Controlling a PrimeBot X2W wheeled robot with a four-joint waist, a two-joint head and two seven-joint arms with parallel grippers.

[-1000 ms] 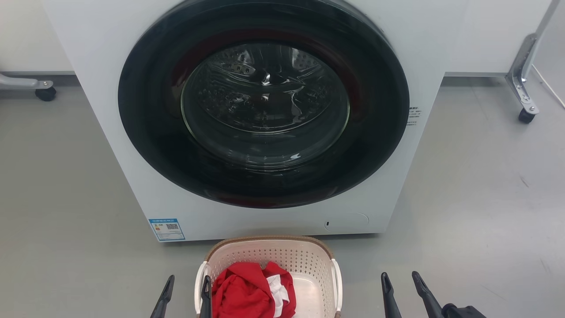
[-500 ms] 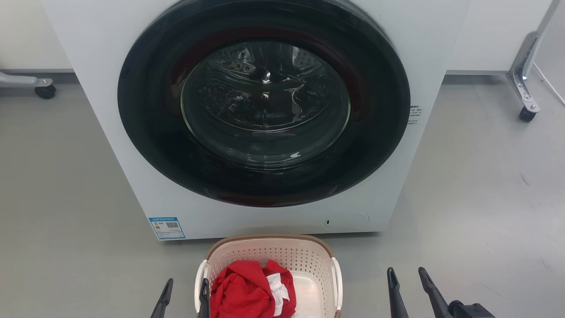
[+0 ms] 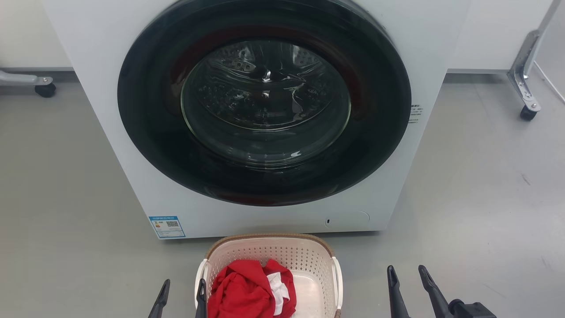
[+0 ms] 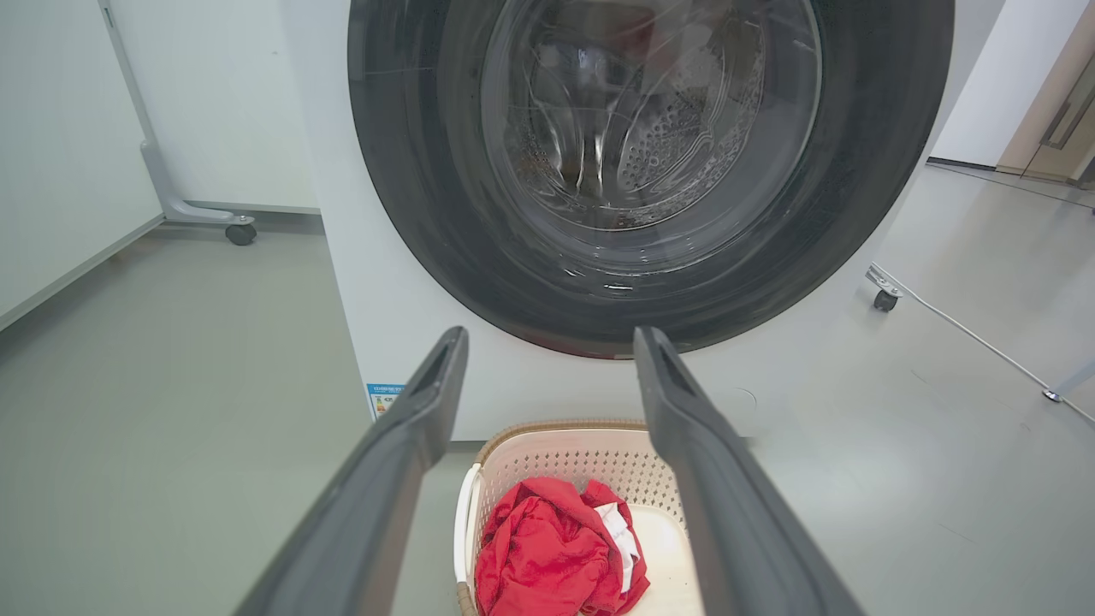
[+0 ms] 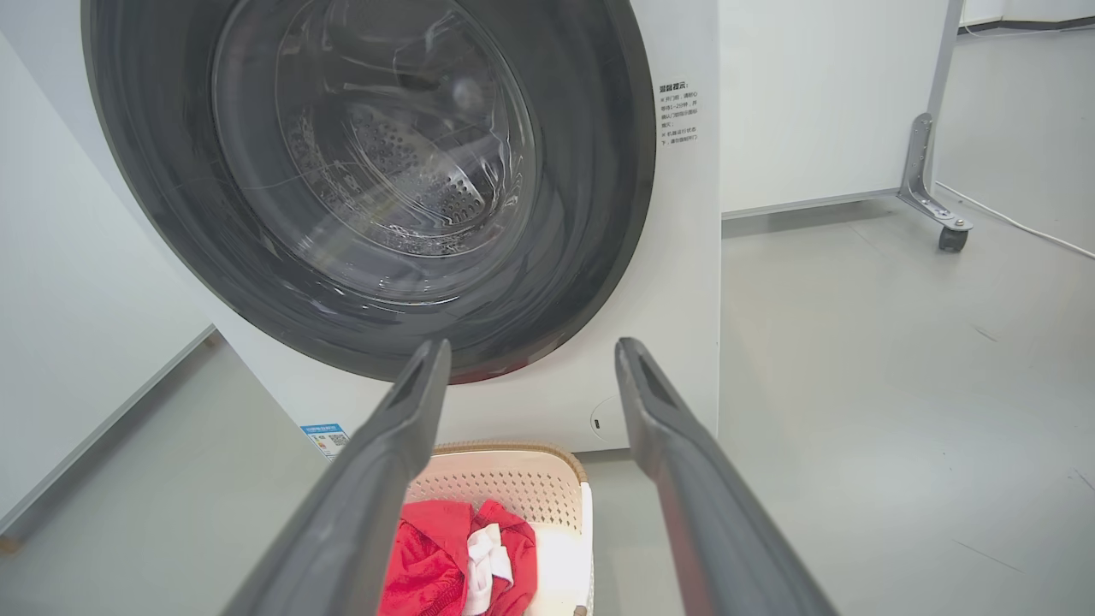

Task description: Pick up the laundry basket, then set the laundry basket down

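The left hand (image 3: 181, 301) is released, its fingers spread to either side of the nearer white handle (image 4: 463, 513) of the laundry basket (image 3: 270, 239). Whether either finger touches it I cannot tell. The right hand (image 3: 412, 291) is also released, spread over the floor (image 3: 463, 198) well out from the basket's other handle (image 3: 338, 282).

The basket stands on the floor between the two hands. It holds a red cloth (image 3: 247, 287) and a white piece (image 3: 278, 289), and sits just short of the washer (image 3: 273, 221).

The step looks like securing a grip before the lift. The right hand should come inward until its handle sits between the fingers, then both should clench together and rise level.

Ahead of the left hand, low on the washer, is a blue sticker (image 3: 167, 227) with a QR code, its print too small to read. Ahead of the right hand, beside the door, are Chinese characters (image 5: 680, 107), too fine to read.
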